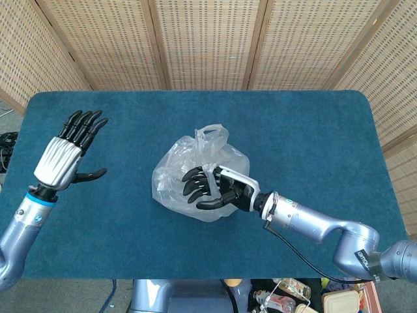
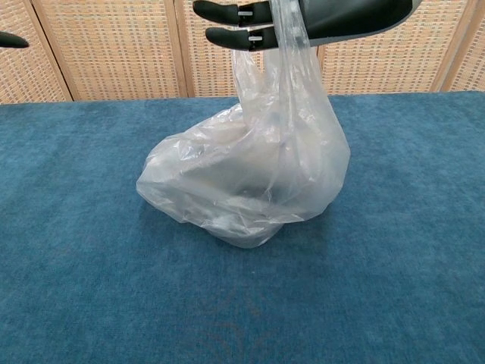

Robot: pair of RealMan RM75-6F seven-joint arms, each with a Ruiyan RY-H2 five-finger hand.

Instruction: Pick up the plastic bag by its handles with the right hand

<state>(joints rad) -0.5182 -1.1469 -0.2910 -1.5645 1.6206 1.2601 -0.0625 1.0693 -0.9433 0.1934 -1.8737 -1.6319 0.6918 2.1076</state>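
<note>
A clear plastic bag [image 1: 176,171] [image 2: 227,186] with something dark inside sits on the blue table at its middle, its bottom on the cloth. My right hand [image 1: 212,189] [image 2: 318,14] hovers above it with fingers stretched toward the left. One handle strip [image 2: 288,34] runs up taut over this hand and is held there. A second handle loop [image 1: 212,134] stands free on the far side. My left hand [image 1: 68,152] is raised over the table's left side, fingers spread, holding nothing; only a fingertip [image 2: 11,39] shows in the chest view.
The blue table cloth [image 1: 306,130] stretches wide on all sides of the bag. Wicker screens [image 1: 208,39] close off the back. Clutter lies on the floor [image 1: 339,300] below the near right edge.
</note>
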